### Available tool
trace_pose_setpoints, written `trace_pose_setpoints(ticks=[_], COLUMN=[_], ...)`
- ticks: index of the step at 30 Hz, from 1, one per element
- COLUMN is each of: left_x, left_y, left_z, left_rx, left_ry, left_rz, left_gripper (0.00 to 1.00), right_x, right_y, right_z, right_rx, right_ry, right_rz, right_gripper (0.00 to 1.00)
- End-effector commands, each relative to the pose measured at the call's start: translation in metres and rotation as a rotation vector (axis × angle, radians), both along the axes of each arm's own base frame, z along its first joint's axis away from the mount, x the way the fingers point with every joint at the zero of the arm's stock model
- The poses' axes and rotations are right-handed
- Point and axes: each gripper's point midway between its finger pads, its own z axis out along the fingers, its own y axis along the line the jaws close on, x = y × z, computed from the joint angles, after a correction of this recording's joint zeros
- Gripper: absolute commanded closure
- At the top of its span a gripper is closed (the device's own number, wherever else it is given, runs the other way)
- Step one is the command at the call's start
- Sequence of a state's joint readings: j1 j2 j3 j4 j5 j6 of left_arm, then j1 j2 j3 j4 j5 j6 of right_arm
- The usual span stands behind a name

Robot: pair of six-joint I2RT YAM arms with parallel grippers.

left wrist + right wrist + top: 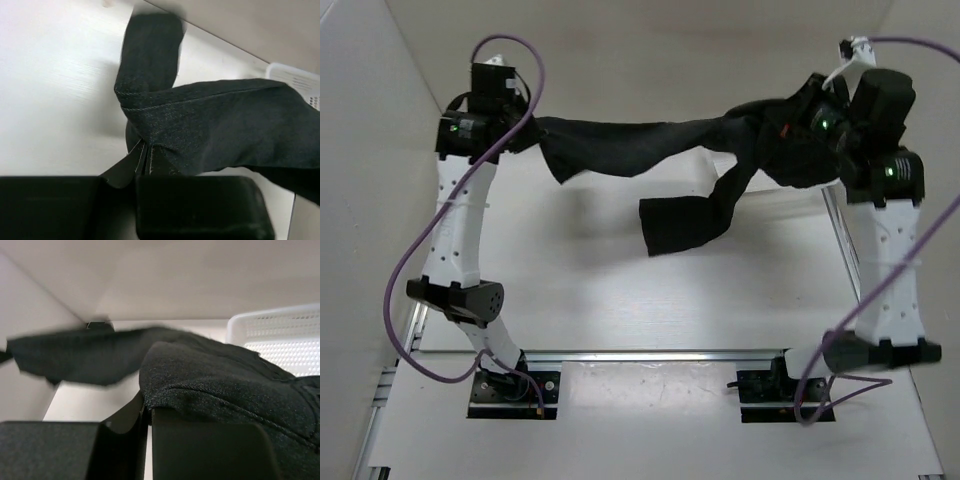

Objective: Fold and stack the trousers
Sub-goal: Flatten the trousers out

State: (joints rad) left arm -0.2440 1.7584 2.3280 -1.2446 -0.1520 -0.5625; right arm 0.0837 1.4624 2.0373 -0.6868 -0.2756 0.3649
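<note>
The black trousers (650, 145) hang stretched in the air between my two grippers, across the far part of the table. One leg (685, 220) droops down in the middle. My left gripper (525, 135) is shut on one end of the cloth; in the left wrist view the fabric (215, 125) bunches into the closed jaws (145, 160). My right gripper (800, 125) is shut on the other end; in the right wrist view the cloth (225, 385) drapes over the closed jaws (149, 410).
A white mesh basket (280, 335) stands at the far right, also in the left wrist view (300, 80); in the top view only its edge (840, 225) shows behind the right arm. Walls enclose the table at the left and back.
</note>
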Motion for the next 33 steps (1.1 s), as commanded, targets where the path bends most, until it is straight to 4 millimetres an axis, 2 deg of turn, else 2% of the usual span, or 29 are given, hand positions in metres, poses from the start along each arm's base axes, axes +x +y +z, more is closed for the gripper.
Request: trace_pose_setpoints(ticks=[1, 2, 3, 4, 5, 6, 7, 8, 9, 10, 11, 12, 13, 14, 15, 16, 17, 18, 19, 20, 21, 22, 23, 24, 26, 27, 29, 32, 33], left_x=[-0.034, -0.034, -0.030, -0.028, -0.025, -0.018, -0.004, 0.004, 0.012, 0.017, 0.024, 0.023, 0.017, 0.012, 0.013, 0.004, -0.005, -0.011, -0.019, -0.030, -0.037, -0.049, -0.059, -0.065, -0.079, -0.085, -0.094, -0.101, -0.102], left_y=[0.025, 0.035, 0.040, 0.042, 0.041, 0.040, 0.036, 0.033, 0.022, 0.017, 0.014, 0.014, 0.010, 0.014, 0.014, 0.011, 0.013, 0.010, 0.005, 0.006, 0.005, 0.006, 0.004, 0.005, 0.012, 0.013, 0.020, 0.026, 0.026], left_z=[0.001, -0.001, -0.008, -0.007, -0.012, -0.011, -0.024, -0.030, -0.025, -0.034, -0.048, -0.054, -0.071, -0.070, -0.074, -0.100, -0.096, -0.103, -0.128, -0.123, -0.131, -0.151, -0.150, -0.156, -0.168, -0.163, -0.163, -0.163, -0.161], left_rx=[0.033, 0.034, 0.035, 0.035, 0.037, 0.027, 0.023, 0.017, -0.011, -0.024, -0.030, -0.037, -0.031, -0.026, -0.027, -0.018, -0.020, -0.034, -0.038, -0.047, -0.056, -0.058, -0.056, -0.054, -0.030, -0.032, -0.012, 0.004, 0.003], left_ry=[0.064, 0.072, 0.084, 0.076, 0.090, 0.081, 0.114, 0.127, 0.108, 0.137, 0.172, 0.191, 0.246, 0.243, 0.234, 0.302, 0.283, 0.290, 0.333, 0.312, 0.326, 0.379, 0.378, 0.393, 0.422, 0.406, 0.399, 0.407, 0.398], left_rz=[-0.007, 0.020, 0.032, 0.029, 0.029, 0.013, 0.004, -0.006, -0.057, -0.076, -0.086, -0.078, -0.085, -0.066, -0.066, -0.073, -0.074, -0.089, -0.106, -0.101, -0.111, -0.102, -0.112, -0.112, -0.091, -0.092, -0.072, -0.044, -0.044], left_gripper=[0.90, 0.90, 0.90, 0.90, 0.90, 0.90, 0.90, 0.81, 0.66, 0.30, 0.14, 0.04, 0.00, 0.00, 0.00, 0.00, 0.20, 0.34, 0.49, 0.74, 0.82, 0.86, 0.90, 0.90, 0.90, 0.90, 0.90, 0.88, 0.86], right_x=[-0.054, -0.081, -0.083, -0.091, -0.113, -0.121, -0.129, -0.142, -0.152, -0.159, -0.171, -0.171, -0.172, -0.166, -0.160, -0.149, -0.136, -0.126, -0.104, -0.087, -0.072, -0.052, -0.035, -0.016, 0.008, 0.018, 0.039, 0.056, 0.061], right_y=[0.007, 0.004, 0.004, 0.004, 0.004, 0.005, 0.007, 0.011, 0.016, 0.016, 0.006, -0.006, -0.017, -0.034, -0.042, -0.046, -0.046, -0.045, -0.041, -0.037, -0.035, -0.031, -0.031, -0.028, -0.030, -0.030, -0.024, -0.017, -0.014], right_z=[-0.014, -0.013, -0.070, -0.090, -0.100, -0.125, -0.183, -0.199, -0.219, -0.236, -0.253, -0.251, -0.243, -0.237, -0.220, -0.220, -0.216, -0.217, -0.229, -0.231, -0.236, -0.262, -0.260, -0.287, -0.296, -0.320, -0.338, -0.350, -0.365], right_rx=[-0.030, -0.008, -0.021, -0.009, 0.013, 0.019, 0.012, 0.031, 0.029, 0.000, -0.042, -0.070, -0.089, -0.123, -0.121, -0.136, -0.132, -0.136, -0.150, -0.156, -0.173, -0.190, -0.214, -0.246, -0.255, -0.254, -0.245, -0.216, -0.217], right_ry=[0.017, -0.002, 0.126, 0.162, 0.159, 0.212, 0.341, 0.376, 0.436, 0.481, 0.553, 0.545, 0.507, 0.469, 0.421, 0.428, 0.420, 0.435, 0.486, 0.484, 0.497, 0.575, 0.567, 0.630, 0.651, 0.709, 0.736, 0.753, 0.785], right_rz=[0.043, 0.039, 0.040, 0.036, 0.043, 0.051, 0.064, 0.090, 0.118, 0.106, 0.053, -0.009, -0.066, -0.164, -0.210, -0.232, -0.241, -0.241, -0.239, -0.223, -0.217, -0.205, -0.221, -0.210, -0.228, -0.215, -0.208, -0.202, -0.190], right_gripper=[1.00, 1.00, 1.00, 1.00, 1.00, 0.97, 0.73, 0.54, 0.37, 0.23, 0.09, 0.03, 0.00, 0.00, 0.00, 0.04, 0.50, 0.79, 0.99, 1.00, 1.00, 1.00, 1.00, 1.00, 1.00, 1.00, 1.00, 1.00, 1.00])
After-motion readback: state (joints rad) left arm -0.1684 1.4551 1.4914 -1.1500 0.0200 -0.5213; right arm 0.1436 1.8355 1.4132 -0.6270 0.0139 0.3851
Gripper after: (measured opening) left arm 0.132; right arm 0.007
